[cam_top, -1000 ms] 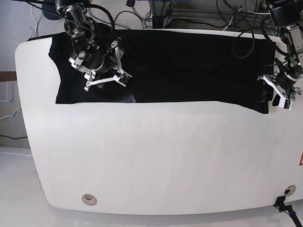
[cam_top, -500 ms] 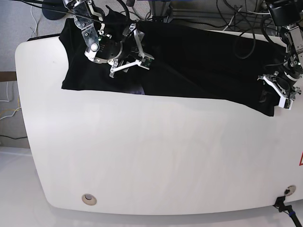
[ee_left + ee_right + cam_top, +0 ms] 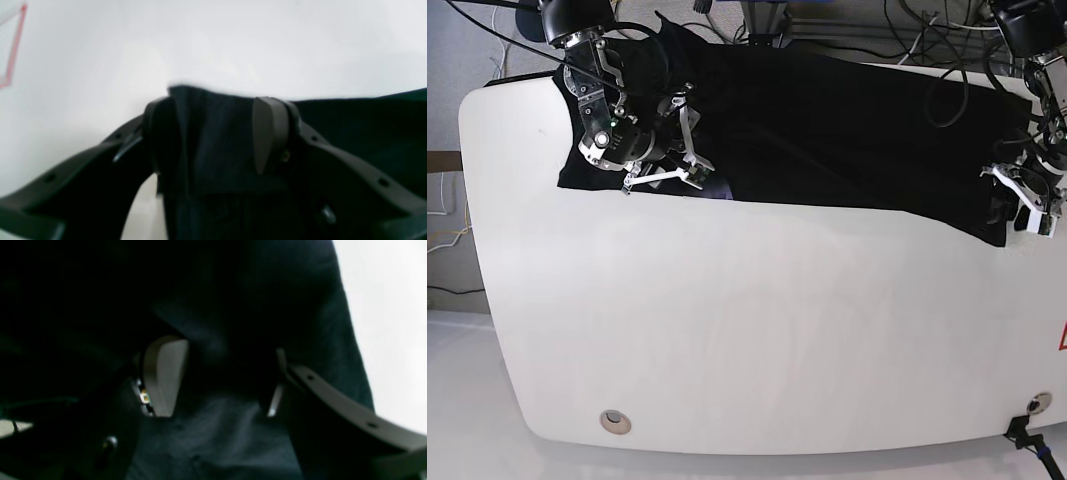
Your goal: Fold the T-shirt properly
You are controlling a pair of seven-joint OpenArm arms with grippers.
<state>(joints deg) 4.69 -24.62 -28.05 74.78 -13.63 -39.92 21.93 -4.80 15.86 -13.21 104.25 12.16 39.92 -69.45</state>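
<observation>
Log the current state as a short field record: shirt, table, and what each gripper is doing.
garment: black T-shirt, spread along the far side of the table, not yet folded small
surface: white table, near half bare
left gripper: at the shirt's corner on the base view's right, jaws part open and empty above the cloth
right gripper: over the shirt at the base view's left, jaws open and empty
marker: red outline on the table
</observation>
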